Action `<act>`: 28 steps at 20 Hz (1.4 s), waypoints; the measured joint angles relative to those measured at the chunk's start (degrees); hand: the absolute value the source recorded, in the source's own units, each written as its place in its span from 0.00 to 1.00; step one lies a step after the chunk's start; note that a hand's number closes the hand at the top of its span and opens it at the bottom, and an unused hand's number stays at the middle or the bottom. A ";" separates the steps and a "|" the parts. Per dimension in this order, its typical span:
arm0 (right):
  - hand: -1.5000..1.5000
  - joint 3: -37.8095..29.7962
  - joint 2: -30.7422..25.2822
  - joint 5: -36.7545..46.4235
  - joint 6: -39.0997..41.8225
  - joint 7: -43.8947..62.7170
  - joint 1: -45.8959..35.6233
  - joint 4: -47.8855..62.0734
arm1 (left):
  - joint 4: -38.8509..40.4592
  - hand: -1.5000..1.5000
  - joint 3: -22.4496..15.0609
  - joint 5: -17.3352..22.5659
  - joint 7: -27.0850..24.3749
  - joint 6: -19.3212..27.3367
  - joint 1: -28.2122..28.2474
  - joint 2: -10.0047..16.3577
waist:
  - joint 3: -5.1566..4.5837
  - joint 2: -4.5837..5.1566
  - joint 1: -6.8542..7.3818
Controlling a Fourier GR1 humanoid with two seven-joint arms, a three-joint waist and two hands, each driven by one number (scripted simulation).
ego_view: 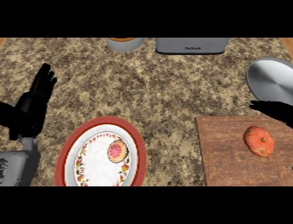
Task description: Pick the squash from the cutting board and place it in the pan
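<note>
In the head view, the squash (258,141), lumpy and orange-red, is lying on the wooden cutting board (226,162) at the lower right, with nothing crowding it. The right hand (289,114) is hovering at the right edge, spread, its straight fingers beyond the squash and its thumb apart on the near side. The pan (279,81), smooth round metal, is sitting just past the board's far corner. The left hand (32,105) is resting open at the left, fingers up. A red-rimmed patterned plate (68,148) is lying left of the board. A grey cup (124,43) and a boxy grey appliance (192,45) are lining the far edge, leaving the speckled stone counter (168,87) open between
</note>
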 measured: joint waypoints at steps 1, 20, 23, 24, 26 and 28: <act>0.00 0.10 0.54 0.84 -0.33 0.00 0.41 0.03 | 0.04 0.50 -0.09 -0.24 -1.01 -0.26 0.96 -0.25 | -0.01 -0.01 -0.03; 0.00 2.07 8.03 14.59 -1.44 -2.14 -2.28 8.35 | -0.25 0.50 2.13 -1.57 0.62 -2.25 -0.17 -1.02 | -0.01 0.00 -0.08; 1.00 3.04 8.87 16.24 -3.49 -4.97 -2.62 11.71 | -0.59 0.50 1.71 -2.24 1.22 -1.59 -0.64 -1.79 | -0.08 -0.04 -0.03; 1.00 3.50 8.72 16.85 -4.48 -6.22 -2.74 12.03 | 0.09 0.50 1.85 -2.33 0.79 -1.55 -1.02 -1.87 | -0.20 -0.11 -0.05; 1.00 3.77 8.11 17.42 -5.01 -8.66 -3.43 12.39 | -0.39 0.50 1.46 -2.74 0.52 -1.45 -0.14 -2.29 | -0.24 -0.16 0.00; 1.00 3.79 7.99 18.13 -5.49 -10.47 -3.69 12.59 | 0.12 0.50 1.87 -2.81 0.24 -1.48 -0.45 -2.27 | -0.21 -0.15 -0.03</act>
